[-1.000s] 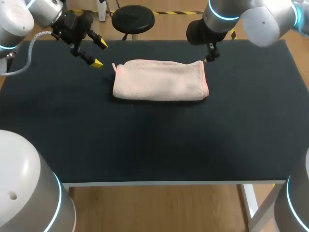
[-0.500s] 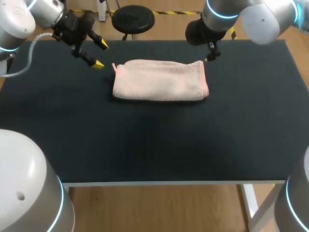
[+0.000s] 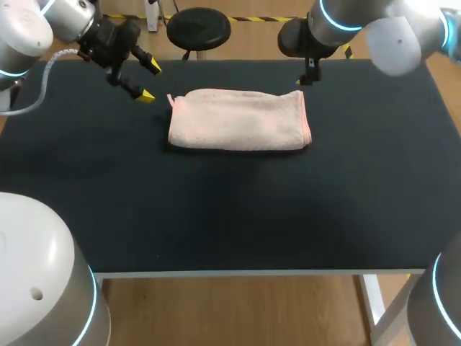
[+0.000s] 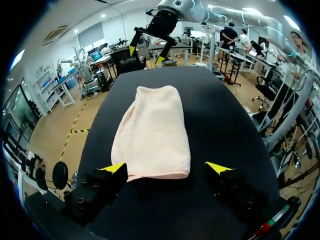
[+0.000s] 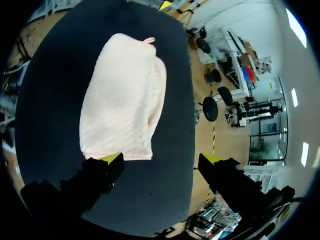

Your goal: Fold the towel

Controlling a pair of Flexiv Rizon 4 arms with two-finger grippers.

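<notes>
A pale pink towel (image 3: 239, 120) lies folded into a flat oblong on the far half of the black table (image 3: 230, 209). My left gripper (image 3: 150, 81) hangs open just off the towel's left end, touching nothing. In the left wrist view the towel (image 4: 152, 132) stretches away ahead of the open left gripper (image 4: 166, 169), with its near edge between the yellow tips. My right gripper (image 3: 308, 74) stands open above the towel's far right corner. The right wrist view shows the towel (image 5: 125, 97) ahead of the open right gripper (image 5: 160, 159), which holds nothing.
The black tabletop (image 4: 220, 115) runs wide on all sides of the towel. My right gripper (image 4: 146, 50) shows beyond the towel's far end in the left wrist view. No other object lies on the table.
My right gripper has turned a little nearly in place, still by the towel's far right corner. The left gripper and the towel have stayed put.
</notes>
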